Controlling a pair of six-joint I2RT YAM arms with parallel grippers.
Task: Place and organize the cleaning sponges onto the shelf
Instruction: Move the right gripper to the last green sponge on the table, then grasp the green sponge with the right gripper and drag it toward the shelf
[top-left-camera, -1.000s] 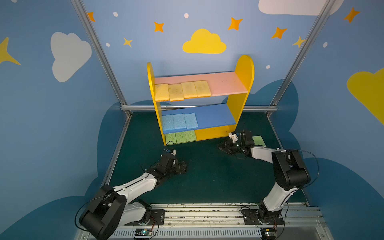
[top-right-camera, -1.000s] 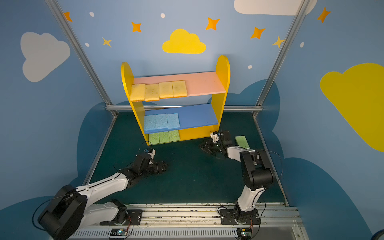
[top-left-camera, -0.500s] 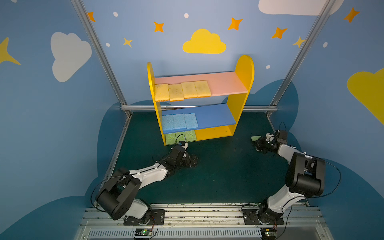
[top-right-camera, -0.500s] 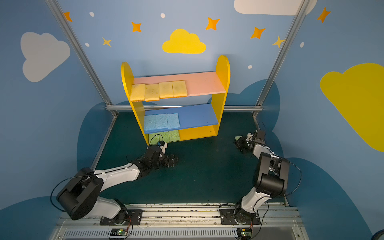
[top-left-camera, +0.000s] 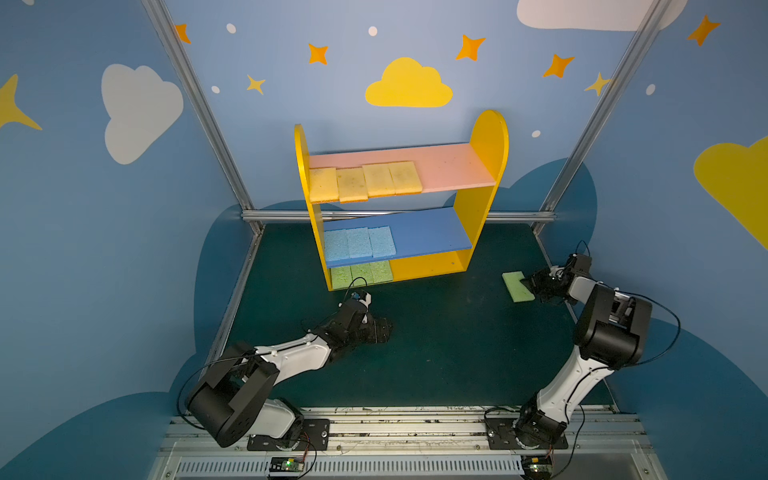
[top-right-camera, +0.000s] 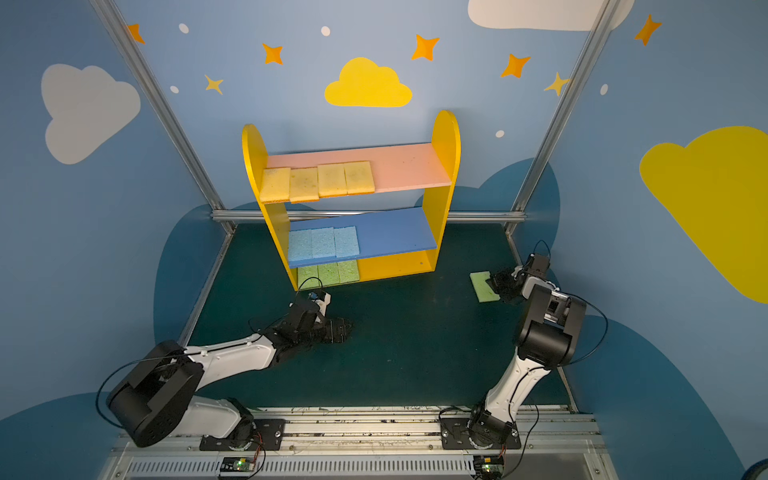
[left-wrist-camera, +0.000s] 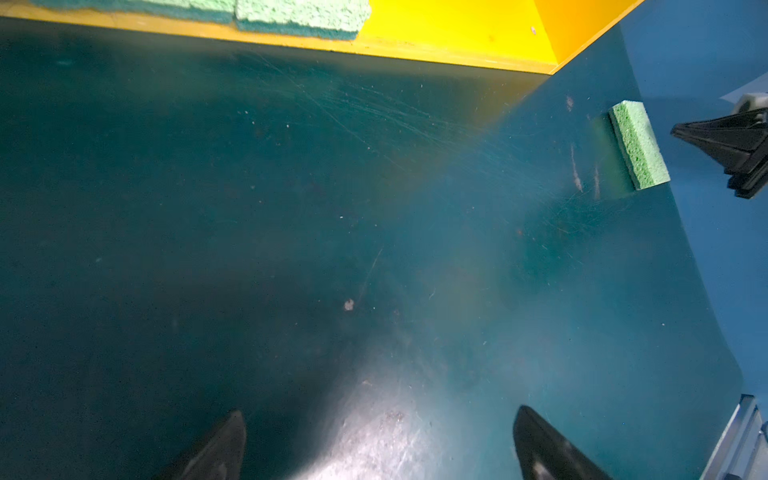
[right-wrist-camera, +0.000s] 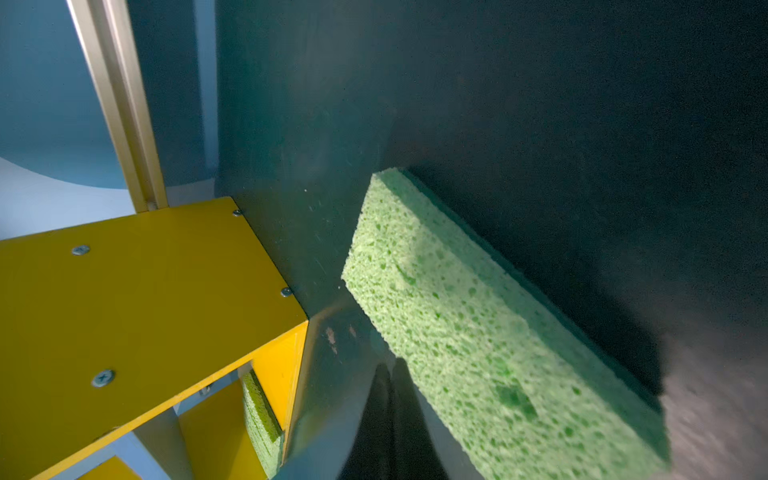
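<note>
fingers (right-wrist-camera: 380, 428) of the right gripper (top-left-camera: 534, 286) pinched together and empty, just beside the lone green sponge (top-left-camera: 516, 286) on the mat (top-left-camera: 436, 345) right of the shelf (top-left-camera: 490, 137), those of the left gripper (left-wrist-camera: 382, 440) spread wide; seemingly pickup stage: open, straddle it, carry to the yellow base (top-left-camera: 428, 266).

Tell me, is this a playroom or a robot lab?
Probably a robot practice booth dressed like a playroom: two robot arms bolted to a metal rail, cloud-and-star walls, and a little toy-like shelf.
</note>
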